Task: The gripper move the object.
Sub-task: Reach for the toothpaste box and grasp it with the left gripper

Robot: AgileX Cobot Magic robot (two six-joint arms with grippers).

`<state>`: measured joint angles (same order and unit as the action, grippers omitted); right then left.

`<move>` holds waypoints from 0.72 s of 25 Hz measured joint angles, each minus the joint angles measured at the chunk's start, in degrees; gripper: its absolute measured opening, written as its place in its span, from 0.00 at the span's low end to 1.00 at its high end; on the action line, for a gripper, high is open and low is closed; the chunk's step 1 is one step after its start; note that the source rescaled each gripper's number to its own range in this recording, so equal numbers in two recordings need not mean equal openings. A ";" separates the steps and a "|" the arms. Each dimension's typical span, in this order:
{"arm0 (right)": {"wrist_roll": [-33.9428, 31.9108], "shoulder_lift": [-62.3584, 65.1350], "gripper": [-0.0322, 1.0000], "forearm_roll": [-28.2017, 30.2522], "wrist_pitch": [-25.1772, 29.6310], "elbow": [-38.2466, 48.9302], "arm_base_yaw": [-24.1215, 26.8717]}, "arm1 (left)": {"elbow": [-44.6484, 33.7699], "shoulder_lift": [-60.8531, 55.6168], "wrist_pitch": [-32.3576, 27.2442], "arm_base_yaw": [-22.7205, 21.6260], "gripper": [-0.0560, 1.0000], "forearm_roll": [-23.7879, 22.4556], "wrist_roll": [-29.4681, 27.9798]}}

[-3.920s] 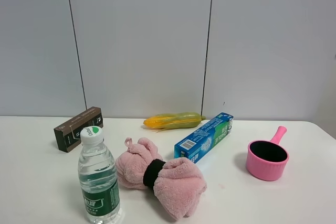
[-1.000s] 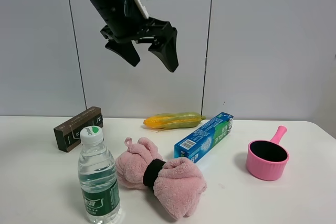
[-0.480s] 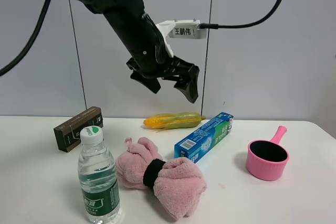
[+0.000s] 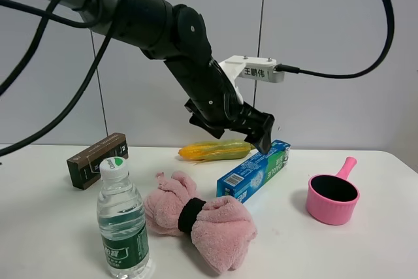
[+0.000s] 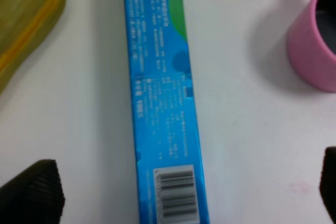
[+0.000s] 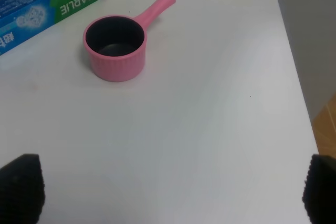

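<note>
The blue and green toothpaste box [image 4: 255,171] lies flat on the white table, slanting from near centre to far right. My left gripper [image 4: 251,134] hangs open well above the box and is not touching it. In the left wrist view the box [image 5: 160,103] runs lengthwise between the spread black fingertips [image 5: 31,192], barcode end nearest, with the left gripper [image 5: 178,192] over it. My right gripper [image 6: 170,190] is open and empty over bare table. It is out of the exterior view. The box's end [image 6: 47,1] shows in the right wrist view.
A yellow-green corn cob [image 4: 215,151] lies just behind the box. A pink pot [image 4: 333,198] with a handle stands to its right. A pink towel bundle [image 4: 202,219], a water bottle [image 4: 122,223] and a dark brown box [image 4: 96,159] sit to the left.
My left arm entered from the top left and has come down and to the right, jaws open, to well above the toothpaste box. The objects have not moved.
</note>
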<state>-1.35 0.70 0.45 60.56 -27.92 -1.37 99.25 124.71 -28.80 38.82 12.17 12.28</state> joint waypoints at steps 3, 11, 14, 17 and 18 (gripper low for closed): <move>0.00 0.00 1.00 0.00 0.00 0.00 0.00 | 0.00 1.80 2.42 0.09 1.00 0.00 0.00; 0.00 0.00 1.00 0.00 0.00 0.00 0.00 | 0.00 5.70 7.88 0.14 1.00 -0.69 0.22; 0.00 0.00 1.00 0.00 0.00 0.00 0.00 | 0.00 7.09 9.88 0.14 1.00 -0.69 0.22; 0.00 0.00 1.00 0.00 0.00 0.00 0.00 | 0.00 8.48 10.61 0.14 1.00 -0.69 0.22; 0.00 0.00 1.00 0.00 0.00 0.00 0.00 | 0.00 8.87 10.73 0.14 1.00 -0.76 0.22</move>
<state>-1.35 0.70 0.45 60.56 -27.92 -1.37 99.25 133.59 -18.07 38.96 11.41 12.51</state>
